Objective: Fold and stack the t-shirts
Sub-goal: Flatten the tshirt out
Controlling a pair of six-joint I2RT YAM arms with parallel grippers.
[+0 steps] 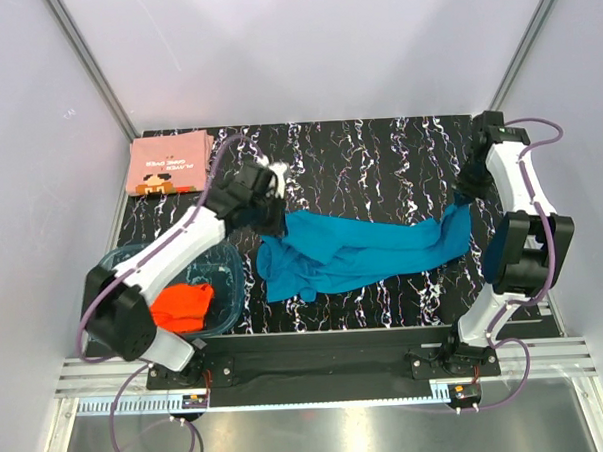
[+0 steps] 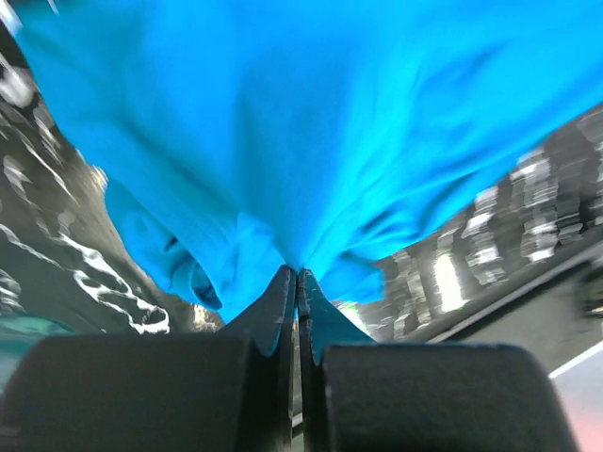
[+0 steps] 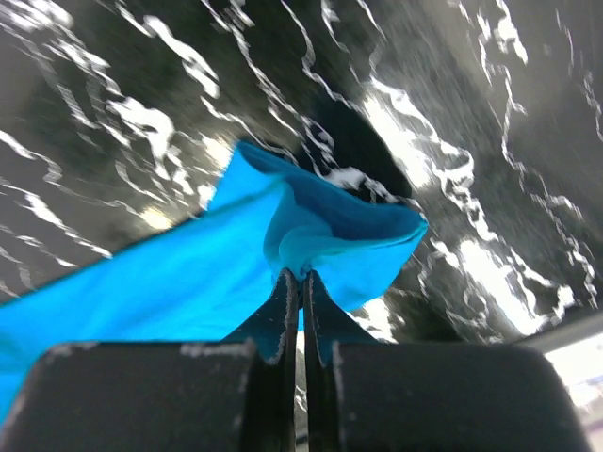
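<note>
The wrist views showed the grips: the left pincer (image 2: 298, 273) and the right pincer (image 3: 301, 275) were each clamped on a pinch of the teal shirt (image 1: 353, 254), which stretched between them across the table (image 1: 378, 148). Only the top view showed the tub (image 1: 221, 265) holding the orange shirt (image 1: 182, 306), and the folded pink shirt (image 1: 169, 164) at the far left corner.

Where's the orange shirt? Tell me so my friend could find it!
Find the black marbled table, then the clear tub at its near left corner. The orange-red shirt lies crumpled inside. No other shirt is in the tub: the teal-blue shirt stretches across the table, the pink shirt lies folded at the far left corner.
</note>
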